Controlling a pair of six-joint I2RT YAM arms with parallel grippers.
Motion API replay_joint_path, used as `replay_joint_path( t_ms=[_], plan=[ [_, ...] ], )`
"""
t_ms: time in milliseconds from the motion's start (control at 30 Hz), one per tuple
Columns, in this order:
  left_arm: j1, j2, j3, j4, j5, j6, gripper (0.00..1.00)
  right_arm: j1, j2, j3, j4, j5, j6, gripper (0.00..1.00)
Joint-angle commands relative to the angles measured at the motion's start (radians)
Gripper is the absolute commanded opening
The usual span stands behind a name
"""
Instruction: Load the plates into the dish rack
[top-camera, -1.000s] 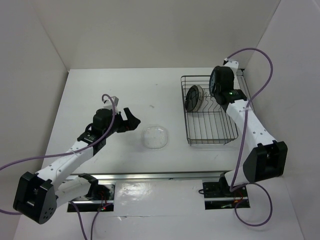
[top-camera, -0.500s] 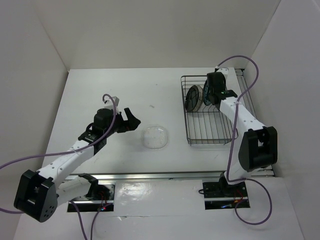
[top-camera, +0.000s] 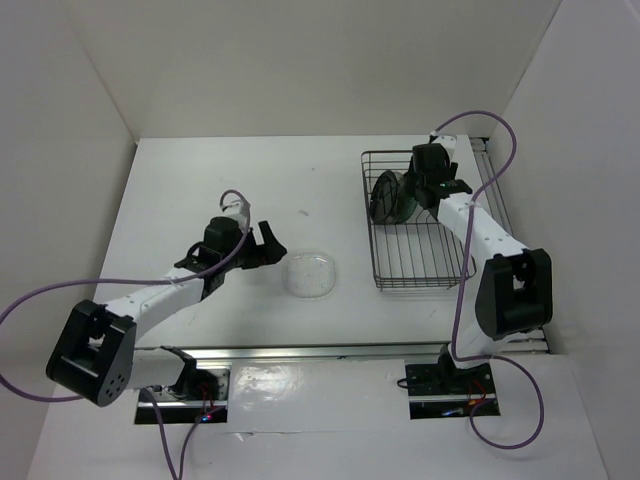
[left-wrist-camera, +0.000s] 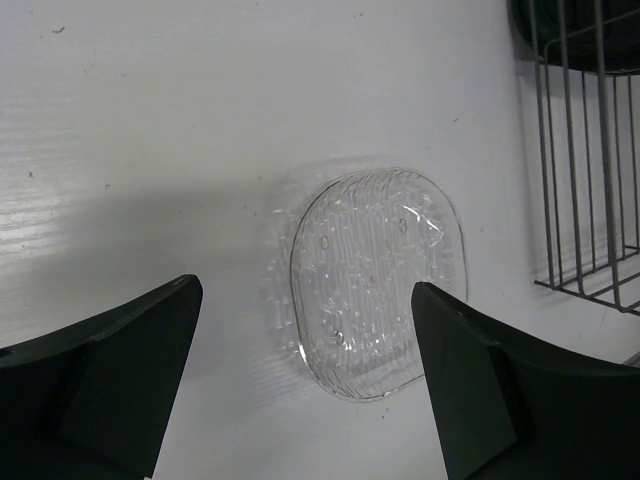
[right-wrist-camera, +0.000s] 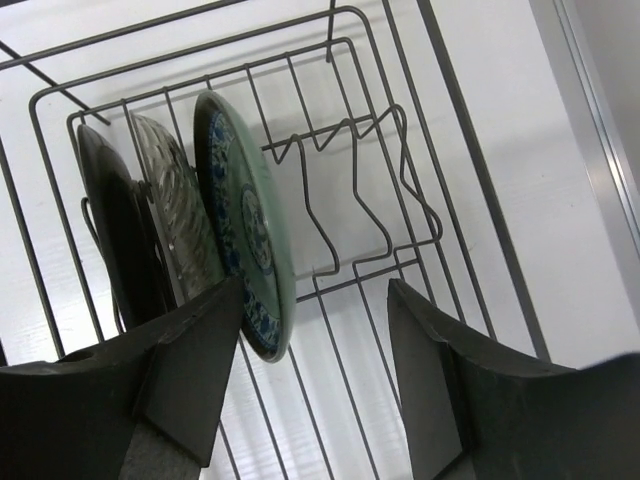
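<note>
Clear dimpled rounded-square plate (left-wrist-camera: 375, 280) lies flat near wire dish rack (top-camera: 425, 284).

Dark metal wire dish rack (top-camera: 418, 262); clear plate (left-wrist-camera: 375, 280), ribbed (glossy).

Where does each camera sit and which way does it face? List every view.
Top external: high behind the bases, looking down at the table; left arm and right arm show.
Left wrist: over the clear plate, looking down; left tool fingers frame it.
Right wrist: above the dish rack, looking in at the blue-green plate; right tool fingers show.
Shared: top and left wrist both see the clear plate and dish rack.
</note>
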Motion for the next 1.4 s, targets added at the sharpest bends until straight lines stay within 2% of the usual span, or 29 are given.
replay_joint_path(
  t_ms=[0, 67, 133, 167, 400, 533, 633, 767, 800, 867, 933, 967, 1000, 1067, 1100, 1133, 1233, 1267, 1367],
  plan=[
    [-0.004, 0.044, -0.016, 0.091, 0.02, -0.006, 1.0, -0.006, -0.013, 0.025, 0.022, 0.046, 0.019, 0.67],
    [-0.004, 0.077, -0.016, 0.103, 0.031, -0.006, 1.0, -0.006, -0.032, 0.045, 0.002, 0.095, 0.039, 0.78],
    [-0.004, 0.09, -0.016, 0.134, 0.04, -0.006, 1.0, -0.006, -0.066, 0.06, -0.044, 0.125, 0.05, 0.78],
    [-0.004, 0.1, -0.016, 0.143, 0.05, -0.006, 1.0, 0.006, -0.081, 0.071, -0.06, 0.145, 0.05, 0.88],
    [-0.022, 0.198, 0.012, 0.138, 0.063, -0.006, 0.95, 0.024, -0.239, 0.071, -0.081, 0.148, 0.059, 0.89],
    [-0.057, 0.238, 0.044, 0.102, 0.0, -0.006, 0.95, 0.033, -0.302, 0.082, -0.092, 0.139, 0.059, 0.89],
    [-0.08, 0.268, 0.053, 0.077, -0.043, -0.006, 0.91, 0.033, -0.342, 0.093, -0.101, 0.117, 0.059, 0.89],
    [-0.116, 0.33, 0.11, 0.02, -0.092, -0.006, 0.73, 0.043, -0.382, 0.093, -0.101, 0.08, 0.059, 0.89],
    [-0.129, 0.348, 0.11, 0.02, -0.103, -0.006, 0.57, 0.043, -0.382, 0.093, -0.091, 0.067, 0.059, 0.89],
    [-0.139, 0.365, 0.141, -0.007, -0.138, -0.024, 0.39, 0.052, -0.382, 0.073, -0.091, 0.047, 0.059, 0.89],
    [-0.139, 0.389, 0.153, -0.036, -0.147, -0.024, 0.07, 0.052, -0.391, 0.073, -0.081, 0.022, 0.059, 0.89],
    [-0.139, 0.39, 0.165, -0.046, -0.147, -0.036, 0.0, 0.052, -0.391, 0.061, -0.081, 0.011, 0.068, 0.89],
    [-0.139, 0.399, 0.165, -0.055, -0.169, -0.036, 0.0, 0.052, -0.391, 0.047, -0.069, -0.01, 0.068, 0.89],
    [-0.139, 0.384, 0.174, -0.079, -0.183, -0.036, 0.0, 0.052, -0.418, 0.013, -0.008, -0.17, 0.068, 0.89],
    [-0.139, 0.365, 0.174, -0.079, -0.183, -0.036, 0.0, 0.052, -0.419, -0.04, 0.029, -0.273, 0.02, 0.93],
    [-0.139, 0.336, 0.174, -0.079, -0.183, -0.027, 0.0, 0.052, -0.429, -0.064, 0.059, -0.487, 0.002, 0.94],
    [-0.139, 0.126, 0.063, 0.063, -0.118, 0.008, 0.0, 0.061, -0.429, -0.139, 0.122, -0.751, -0.007, 0.94],
    [-0.139, 0.066, 0.032, 0.138, -0.108, 0.008, 0.0, 0.073, -0.429, -0.165, 0.164, -0.787, -0.007, 0.94],
    [-0.139, -0.115, -0.03, 0.184, -0.084, 0.031, 0.0, 0.115, -0.442, -0.26, 0.208, -0.909, -0.034, 0.92]
  ],
)
